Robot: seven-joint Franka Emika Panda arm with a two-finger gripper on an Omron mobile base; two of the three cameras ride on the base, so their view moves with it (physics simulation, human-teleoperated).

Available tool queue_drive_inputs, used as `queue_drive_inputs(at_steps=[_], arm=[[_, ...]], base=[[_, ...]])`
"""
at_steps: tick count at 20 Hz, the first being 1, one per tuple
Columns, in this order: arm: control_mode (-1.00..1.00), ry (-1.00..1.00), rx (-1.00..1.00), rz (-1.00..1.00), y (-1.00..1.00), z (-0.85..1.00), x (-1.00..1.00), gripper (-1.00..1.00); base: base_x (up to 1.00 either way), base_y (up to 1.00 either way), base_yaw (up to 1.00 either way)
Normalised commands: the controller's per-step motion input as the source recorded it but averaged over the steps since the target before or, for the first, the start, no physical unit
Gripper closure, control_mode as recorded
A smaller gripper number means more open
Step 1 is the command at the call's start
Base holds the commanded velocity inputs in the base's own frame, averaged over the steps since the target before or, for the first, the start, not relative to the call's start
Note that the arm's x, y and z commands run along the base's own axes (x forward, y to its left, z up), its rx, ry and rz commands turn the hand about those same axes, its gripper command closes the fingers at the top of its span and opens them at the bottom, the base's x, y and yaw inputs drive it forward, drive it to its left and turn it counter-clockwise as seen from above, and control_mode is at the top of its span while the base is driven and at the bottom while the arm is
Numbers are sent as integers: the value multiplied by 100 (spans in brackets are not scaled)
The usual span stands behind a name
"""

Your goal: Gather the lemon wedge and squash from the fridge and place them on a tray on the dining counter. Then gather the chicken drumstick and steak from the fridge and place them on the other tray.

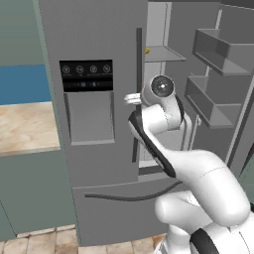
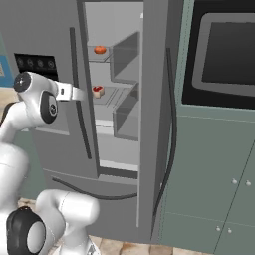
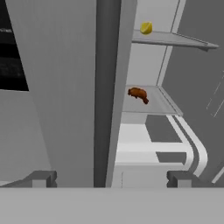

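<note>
Lemon wedge (image 3: 146, 28) sat near the back of the upper fridge shelf (image 3: 175, 40), small and yellow, glimpsed too in the left base view (image 1: 147, 50) just past the edge of the closed left door (image 1: 94, 99). Chicken drumstick (image 3: 138, 93) lay on its side on the shelf below (image 3: 153, 103), brown, toward that shelf's left rear. Seen from the right base camera: an orange-red round item (image 2: 100, 49) on the upper shelf and a red-and-white piece, probably the steak (image 2: 97, 91), on the shelf beneath; could not tell for certain what the orange item was. Right fridge door (image 1: 218, 74) stood swung wide, its bins (image 1: 213, 47) facing the cavity. Gripper (image 3: 111, 177) hung outside the fridge, level with the middle shelf, in front of the left door's inner edge and its vertical dark handle (image 3: 107, 87); fingers (image 3: 43, 178) spread fully apart, holding nothing, touching nothing. Dispenser panel (image 1: 87, 75) with recess set in the left door. Beige stone counter (image 1: 27, 126) and blue wall to the left; dark oven (image 2: 226, 50) in teal cabinets (image 2: 214, 174) to the right.
</note>
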Motion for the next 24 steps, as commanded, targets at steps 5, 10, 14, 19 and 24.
queue_drive_inputs(at_steps=[5,10,14,19,24], arm=[[-100,-1,2,3,0,0,42,-100],[-100,0,4,2,0,0,41,-100],[-100,0,1,0,6,-4,46,-100],[-100,0,2,1,6,-4,38,-100],[-100,0,2,1,7,-7,41,-100]], base=[[0,0,0],[0,0,0],[0,0,0],[0,0,0],[0,0,0]])
